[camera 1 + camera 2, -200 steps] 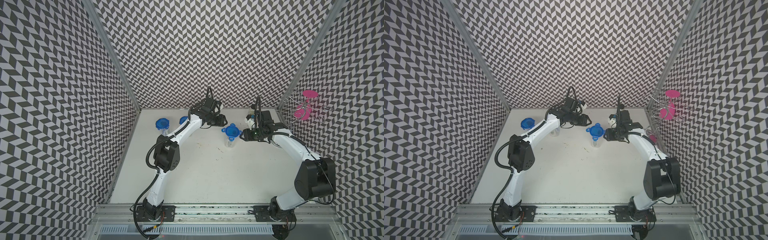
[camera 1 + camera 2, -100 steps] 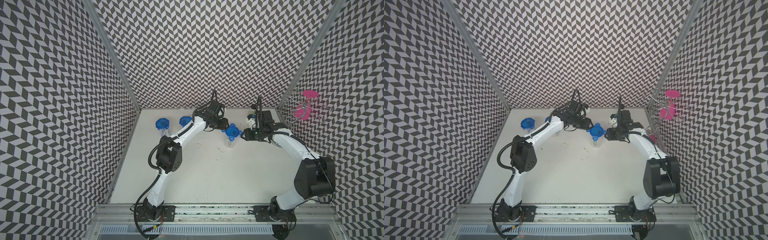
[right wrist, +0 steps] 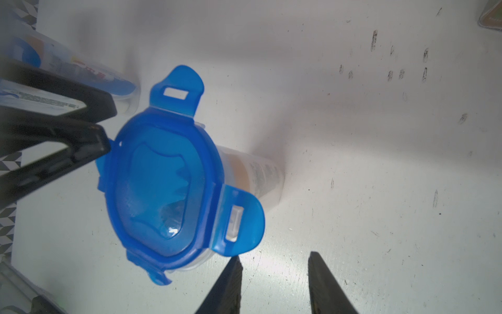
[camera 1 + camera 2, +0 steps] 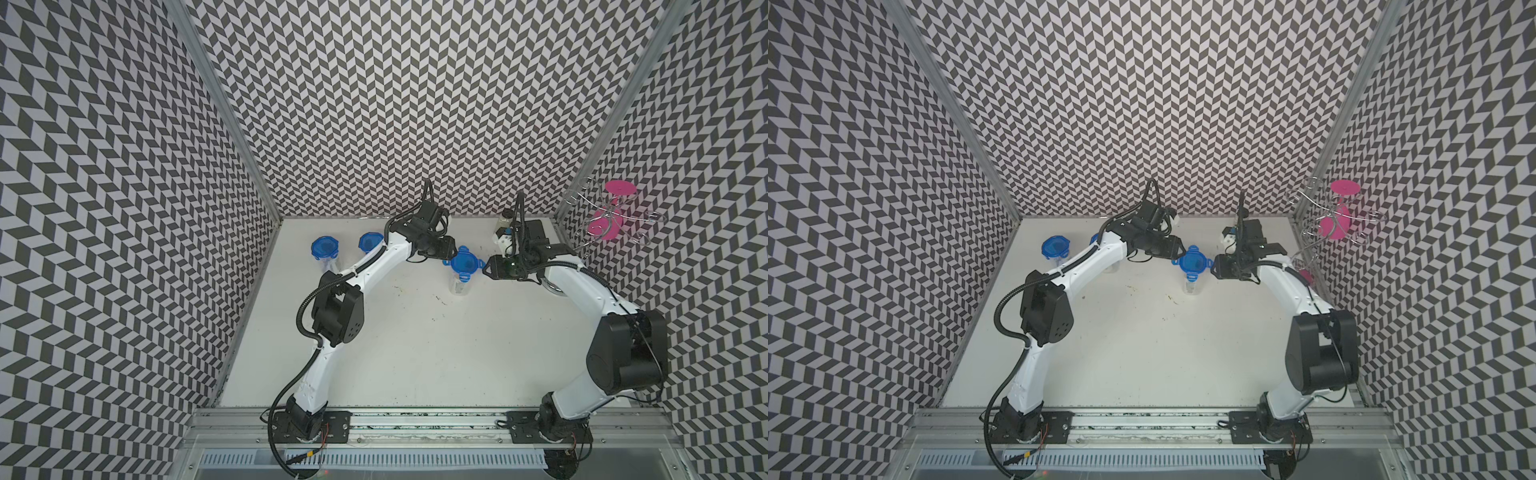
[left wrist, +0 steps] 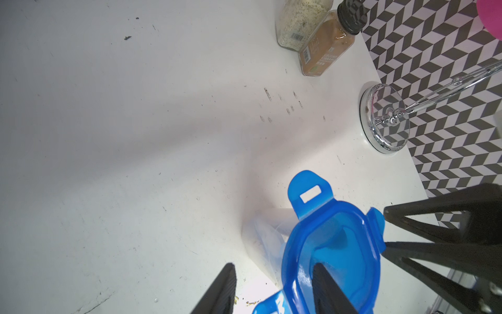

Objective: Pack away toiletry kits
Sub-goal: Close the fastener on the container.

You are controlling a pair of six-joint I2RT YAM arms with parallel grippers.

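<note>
Two lidded cups (image 4: 325, 249) wait by the tabletop's (image 4: 415, 353) back left corner; the third cup (image 4: 459, 286) stands mid-back. We flank its blue lid (image 3: 163, 190): left gripper (image 5: 273, 269) half-spread, one finger across the lid, likely to steady it; right gripper (image 3: 275, 257) half-spread, empty, beside an unlatched tab (image 3: 239, 223), probably to press it down.

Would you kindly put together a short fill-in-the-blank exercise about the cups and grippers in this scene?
In a top view, ___ lidded cups stand on the table.
The middle cup, between the left gripper and the right gripper, has a lid coloured ___.
The right gripper's jaws stand ___, with nothing between them.
The wire stand carries discs coloured ___.
Missing words: three, blue, open, pink.
</note>
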